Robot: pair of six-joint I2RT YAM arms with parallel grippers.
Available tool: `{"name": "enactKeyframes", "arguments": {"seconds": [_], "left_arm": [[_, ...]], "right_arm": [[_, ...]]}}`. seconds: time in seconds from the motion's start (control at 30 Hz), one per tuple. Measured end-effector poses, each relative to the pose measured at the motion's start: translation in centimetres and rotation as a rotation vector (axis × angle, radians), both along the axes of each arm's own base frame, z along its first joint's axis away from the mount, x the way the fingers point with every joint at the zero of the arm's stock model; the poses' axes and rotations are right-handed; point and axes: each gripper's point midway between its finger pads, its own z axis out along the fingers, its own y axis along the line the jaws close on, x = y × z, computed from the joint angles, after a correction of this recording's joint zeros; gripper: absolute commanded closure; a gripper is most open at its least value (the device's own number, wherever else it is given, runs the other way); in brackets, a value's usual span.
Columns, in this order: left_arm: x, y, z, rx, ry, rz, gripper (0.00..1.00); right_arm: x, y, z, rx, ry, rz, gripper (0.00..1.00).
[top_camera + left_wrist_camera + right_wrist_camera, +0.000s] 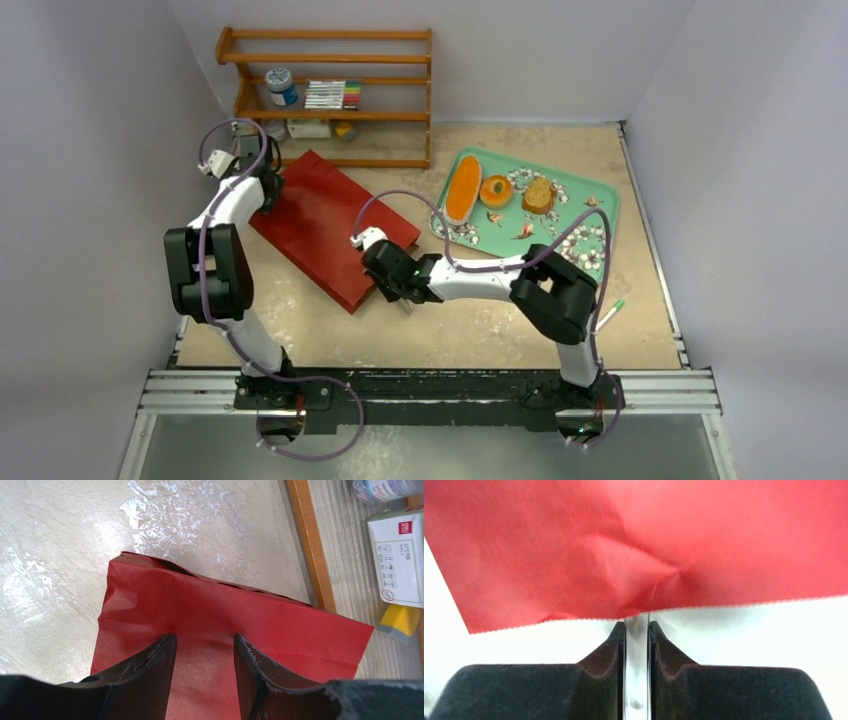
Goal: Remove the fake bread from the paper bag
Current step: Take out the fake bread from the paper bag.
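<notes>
Holding metal tool at paper bag [624, 555] rim, right gripper [637, 624] clamped; left gripper [204, 637] apart over far end; bag contents hidden.

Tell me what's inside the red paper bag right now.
Its inside is hidden: the paper bag lies flat, only its red outside showing. The right gripper holds a metal tool at its zigzag rim. Any bread left within cannot be seen. Three fake bread pieces sit on the tray.

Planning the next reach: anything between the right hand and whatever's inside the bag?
Only the paper bag itself: it lies flat, the right hand holds a metal tool at its zigzag rim, and no view shows its inside. Nothing else is in the way.
</notes>
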Motion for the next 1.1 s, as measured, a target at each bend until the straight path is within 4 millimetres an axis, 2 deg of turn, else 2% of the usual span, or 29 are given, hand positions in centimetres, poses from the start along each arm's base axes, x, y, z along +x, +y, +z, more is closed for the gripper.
{"name": "enactKeyframes", "arguments": {"seconds": [0.4, 0.57, 0.9, 1.1], "left_arm": [[0.0, -0.3, 0.5, -0.018, -0.016, 0.006, 0.54], [0.3, -0.3, 0.8, -0.023, -0.028, 0.007, 0.54], [0.6, -0.5, 0.9, -0.039, -0.042, 0.006, 0.54], [0.9, -0.6, 0.7, -0.043, -0.048, 0.006, 0.54]], "right_arm": [[-6.6, -4.9, 0.8, -0.052, 0.089, -0.010, 0.99], [-9.1, -7.0, 2.0, -0.055, 0.122, -0.019, 0.99], [-12.8, -11.6, 2.8, -0.097, 0.180, -0.052, 0.99], [-15.0, -13.1, 4.4, -0.092, 0.206, -0.055, 0.99]]}}
